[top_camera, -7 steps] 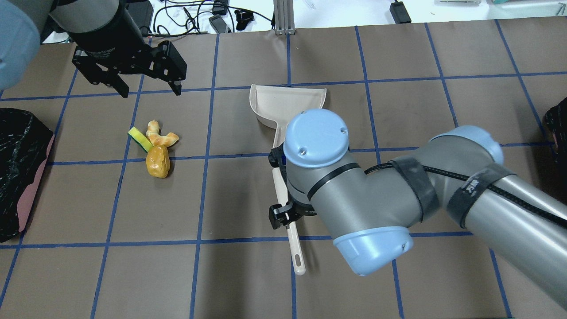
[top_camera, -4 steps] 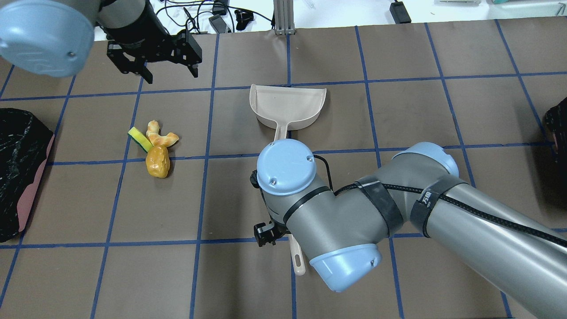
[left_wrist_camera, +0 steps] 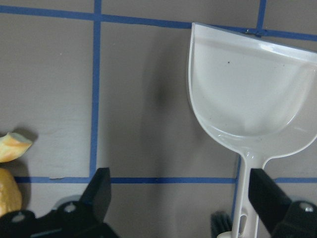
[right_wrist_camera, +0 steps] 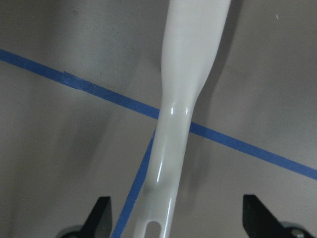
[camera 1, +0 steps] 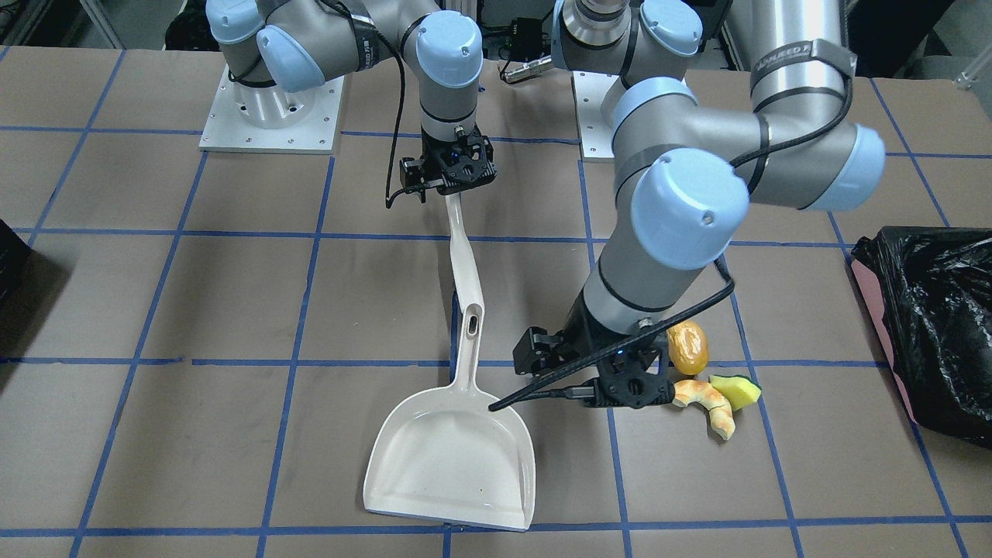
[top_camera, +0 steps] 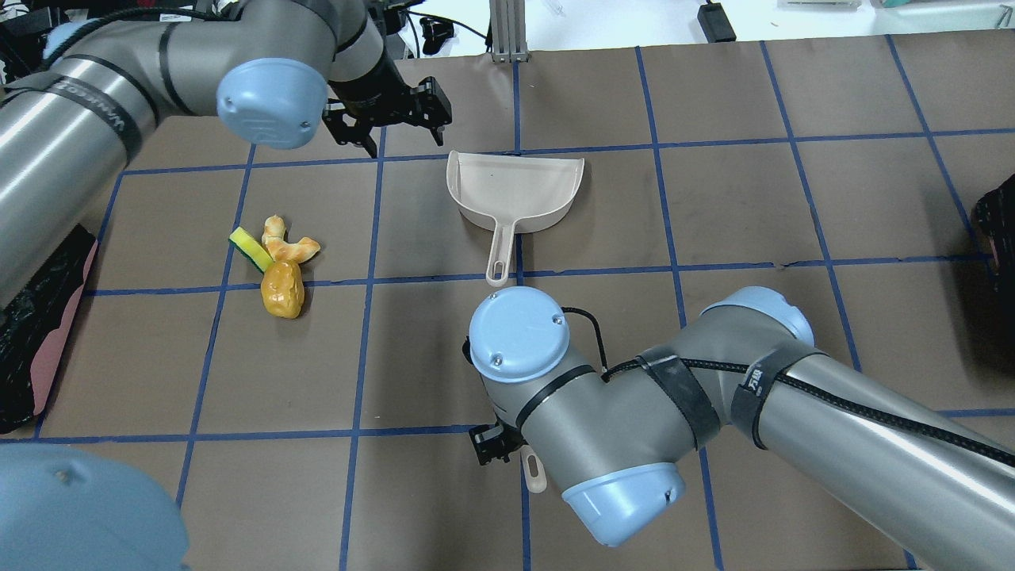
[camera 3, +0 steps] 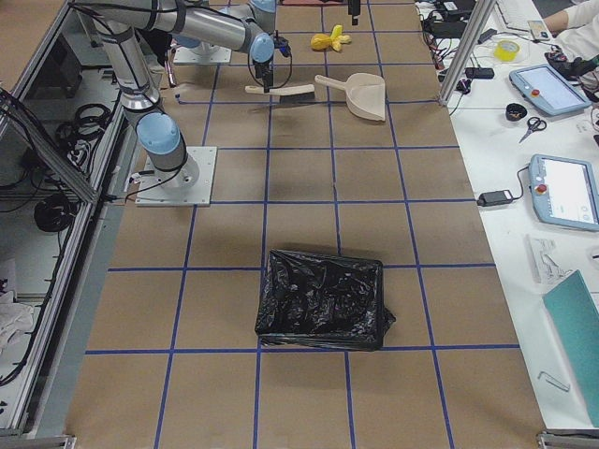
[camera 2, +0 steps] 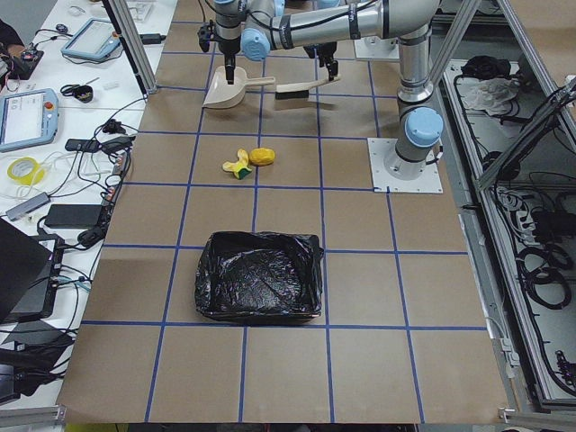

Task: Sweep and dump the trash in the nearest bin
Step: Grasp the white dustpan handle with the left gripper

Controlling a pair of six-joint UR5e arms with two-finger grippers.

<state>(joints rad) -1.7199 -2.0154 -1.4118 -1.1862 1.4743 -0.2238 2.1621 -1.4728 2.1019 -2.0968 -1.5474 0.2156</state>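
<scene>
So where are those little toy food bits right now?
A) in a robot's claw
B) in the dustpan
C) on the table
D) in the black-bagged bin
C: the three toy food pieces lie bunched together on the table, apart from the dustpan, whose scoop is empty.
</scene>
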